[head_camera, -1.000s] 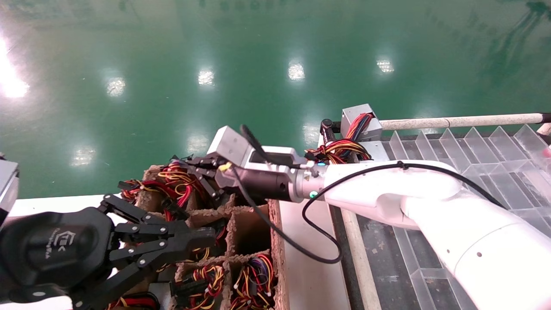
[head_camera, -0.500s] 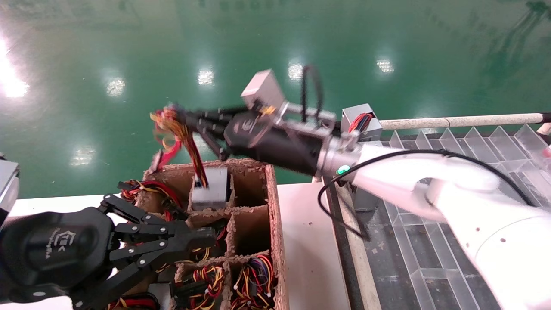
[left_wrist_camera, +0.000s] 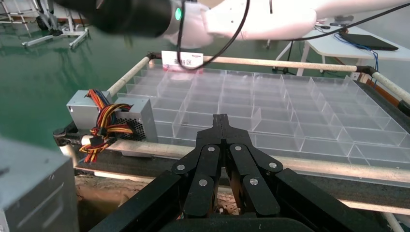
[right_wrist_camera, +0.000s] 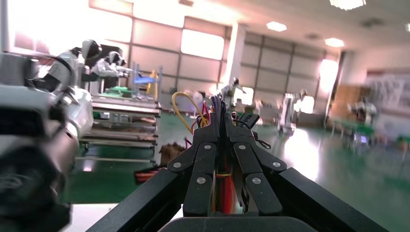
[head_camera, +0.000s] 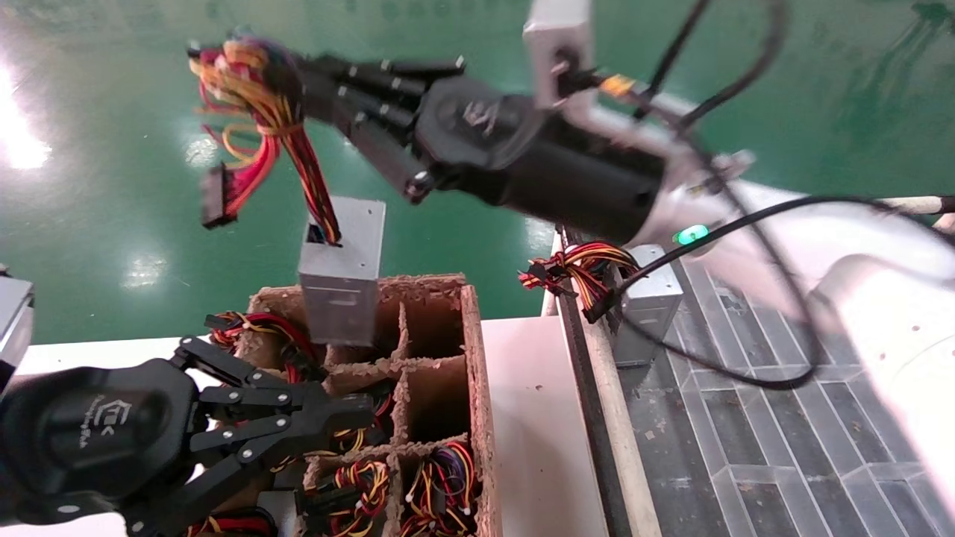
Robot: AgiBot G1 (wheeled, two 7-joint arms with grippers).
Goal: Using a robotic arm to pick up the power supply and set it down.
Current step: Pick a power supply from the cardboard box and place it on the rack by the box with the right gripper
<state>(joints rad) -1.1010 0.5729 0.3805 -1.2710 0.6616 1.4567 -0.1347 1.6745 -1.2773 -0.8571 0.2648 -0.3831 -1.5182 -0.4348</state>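
My right gripper (head_camera: pixel 295 82) has risen since half a second ago: then it sat just above the cardboard crate (head_camera: pixel 477 388), and now it is high over the green floor (head_camera: pixel 112 224), toward eleven o'clock of the crate. Its fingers are clamped tight on the wire bundle (head_camera: pixel 257 89), and the power supply (head_camera: pixel 342 272) hangs from those wires below the gripper. Earlier the silver box was still sunk in a back cell of the crate; now it has come almost wholly out, tilted, its lower end overlapping the crate's back rim. A black connector (head_camera: pixel 214 195) dangles at nine o'clock of the box.

My left gripper (head_camera: pixel 328 414) rests parked at nine o'clock of the crate, unmoved, its fingers pressed together on nothing.

The head view shows the lifted box and the crate's other cells stuffed with coloured wiring. The left wrist view shows what the head view half hides: a second power supply (left_wrist_camera: pixel 138 121) with its own wires standing at the edge of the clear divided tray (left_wrist_camera: pixel 290 111), and my white right arm (left_wrist_camera: pixel 270 19) crossing above it. The right wrist view shows only my closed fingers (right_wrist_camera: pixel 208 159) with yellow and red wires poking out between them; the box itself is out of its sight.
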